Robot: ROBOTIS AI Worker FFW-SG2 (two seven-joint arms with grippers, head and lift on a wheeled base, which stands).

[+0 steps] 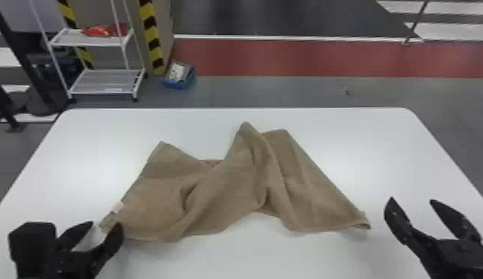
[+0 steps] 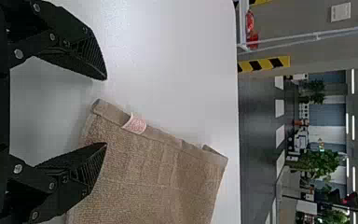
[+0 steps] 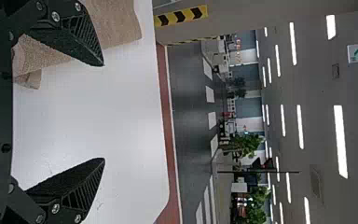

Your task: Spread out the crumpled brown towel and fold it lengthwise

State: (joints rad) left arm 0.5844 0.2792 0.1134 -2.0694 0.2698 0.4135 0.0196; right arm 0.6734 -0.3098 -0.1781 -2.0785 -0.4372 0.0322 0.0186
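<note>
The brown towel (image 1: 233,185) lies rumpled across the middle of the table, with raised folds near its centre and a pale tag at its left edge. My left gripper (image 1: 105,226) is open at the towel's near left corner. In the left wrist view, that corner of the towel (image 2: 149,172) with its tag lies just beyond the open left gripper (image 2: 106,112). Off the towel's near right corner, my right gripper (image 1: 411,202) stands open. The right wrist view has the open right gripper (image 3: 104,112) with the towel (image 3: 114,23) beside and behind one finger.
The white table (image 1: 114,133) has bare surface around the towel on its far side and both sides. Beyond it on the floor stand a white wire shelf (image 1: 103,81) and a blue box (image 1: 180,76), at the back left.
</note>
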